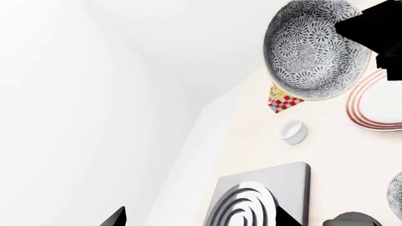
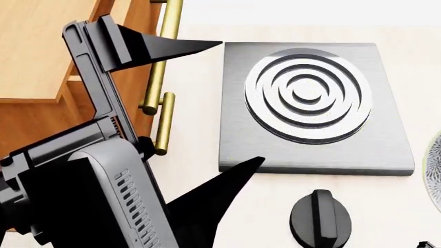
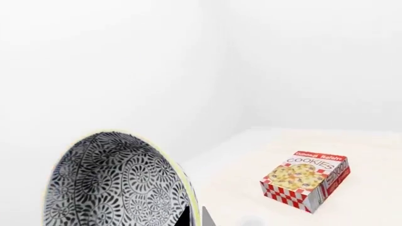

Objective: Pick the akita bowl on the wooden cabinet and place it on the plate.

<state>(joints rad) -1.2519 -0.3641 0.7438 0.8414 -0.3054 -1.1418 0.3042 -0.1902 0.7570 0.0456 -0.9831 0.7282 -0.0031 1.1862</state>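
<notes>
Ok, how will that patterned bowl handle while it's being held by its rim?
The akita bowl looks like stiff glazed ceramic, so probably slippery and breakable. The right gripper seems to pinch only one edge of the rim, so it may swing or twist. Its rounded body could rock once set down.

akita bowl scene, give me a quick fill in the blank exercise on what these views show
1. The inside of the akita bowl shows a black-and-white ____ pattern.
2. The box lying on the counter is labelled ____.
3. The plate has thin rings coloured ____ near its rim.
4. In the head view, the black knob sits just in front of the grey ____.

Missing words: speckled; cookies; red; stove plate
</notes>
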